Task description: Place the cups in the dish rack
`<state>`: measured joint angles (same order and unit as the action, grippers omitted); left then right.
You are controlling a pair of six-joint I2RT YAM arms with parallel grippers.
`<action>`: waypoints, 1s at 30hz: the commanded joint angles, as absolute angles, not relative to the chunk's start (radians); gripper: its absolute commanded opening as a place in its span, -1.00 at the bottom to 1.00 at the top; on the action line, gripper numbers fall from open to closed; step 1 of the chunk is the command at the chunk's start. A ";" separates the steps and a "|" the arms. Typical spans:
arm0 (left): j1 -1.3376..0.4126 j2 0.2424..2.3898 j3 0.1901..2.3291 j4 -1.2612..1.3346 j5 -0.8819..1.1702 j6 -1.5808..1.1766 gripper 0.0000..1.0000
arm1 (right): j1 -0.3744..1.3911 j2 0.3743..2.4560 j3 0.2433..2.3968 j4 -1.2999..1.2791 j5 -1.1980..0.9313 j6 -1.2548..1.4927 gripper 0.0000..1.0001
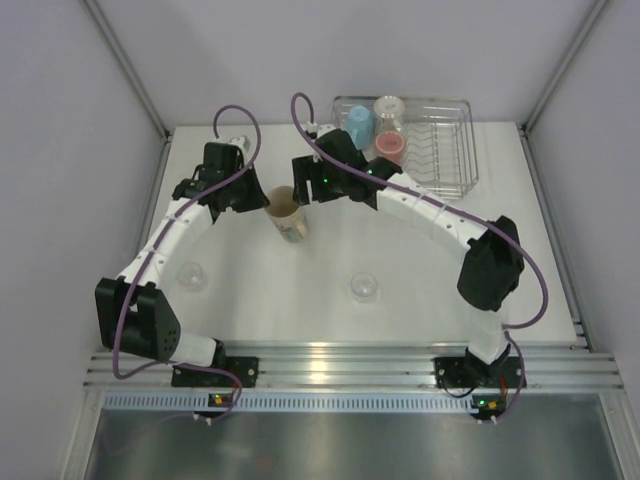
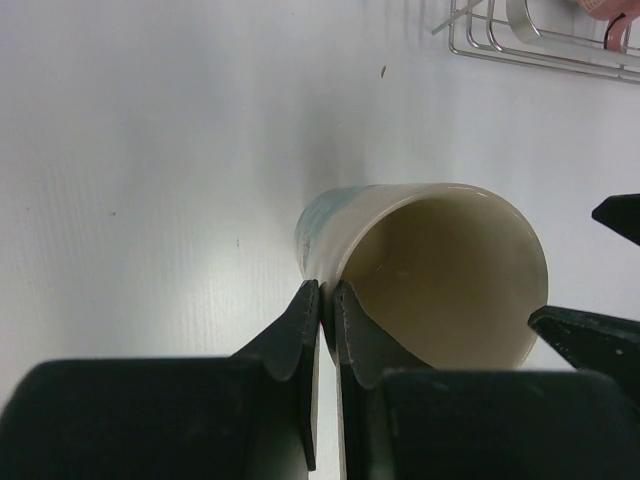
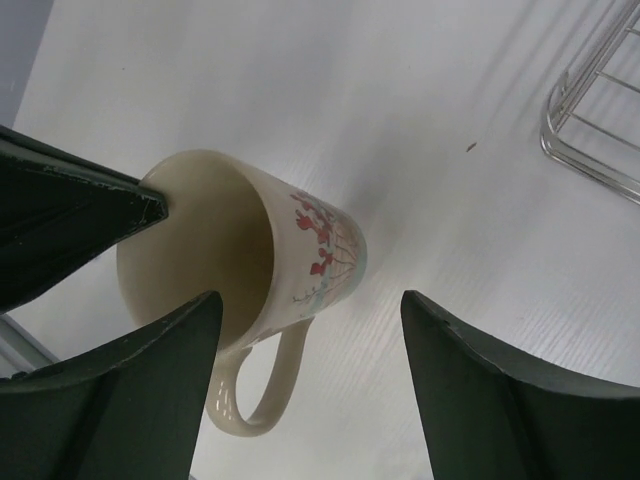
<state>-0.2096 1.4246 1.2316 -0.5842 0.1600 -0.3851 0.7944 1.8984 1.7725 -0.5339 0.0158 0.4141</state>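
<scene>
Centre of the top view, and it looks like a handover. The left pincer (image 2: pixel 327 315) is clamped almost flat on the rim of the cream floral mug (image 2: pixel 440 270), one finger inside the wall and one outside. In the left wrist view the mug's open mouth fills the lower right of the frame.

The right pincer (image 3: pixel 310 300) stands wide open, one finger over the mug's mouth, the other outside its wall, and nothing gripped. In its own wrist view the mug lies slanted: mouth at left of frame, flowered base toward the middle, handle (image 3: pixel 262 400) dropping to the lower edge beside the left-hand finger. So the long axis runs across the gap, not along it, and that is what a closing grip turns on.

The base hangs clear of the bench (image 1: pixel 420 270).

The dish rack (image 1: pixel 455 160) sits at upper right of the top view, nearer the right arm. It carries a light blue cup (image 1: pixel 360 124) and a red tumbler (image 1: pixel 388 148). Two small clear glasses (image 1: pixel 190 275) (image 1: pixel 363 287) wait lower down.
</scene>
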 commanded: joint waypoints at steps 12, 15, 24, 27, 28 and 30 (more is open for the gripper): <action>-0.225 1.361 1.266 -0.486 0.279 -0.393 -1.00 | 0.845 2.032 1.924 -0.646 0.046 0.390 0.33; -0.229 1.356 1.262 -0.476 0.294 -0.393 -1.00 | 0.848 2.045 1.924 -0.644 0.049 0.380 0.23; -0.232 1.325 1.270 -0.430 0.363 -0.443 -1.00 | 0.847 2.005 1.855 -0.533 0.006 0.391 -1.00; -0.232 1.309 1.284 -0.423 0.377 -0.471 -0.88 | 0.838 1.945 1.777 -0.447 -0.044 0.420 -1.00; -0.230 1.302 1.290 -0.423 0.379 -0.474 -0.75 | 0.833 1.925 1.729 -0.422 -0.061 0.432 -1.00; -0.229 1.280 1.310 -0.423 0.388 -0.472 -0.26 | 0.804 1.862 1.671 -0.359 -0.124 0.477 -1.00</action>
<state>-0.2356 1.3727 1.2327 -0.5770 0.2962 -0.4286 0.8215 1.9858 1.7206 -0.4847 0.0174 0.4316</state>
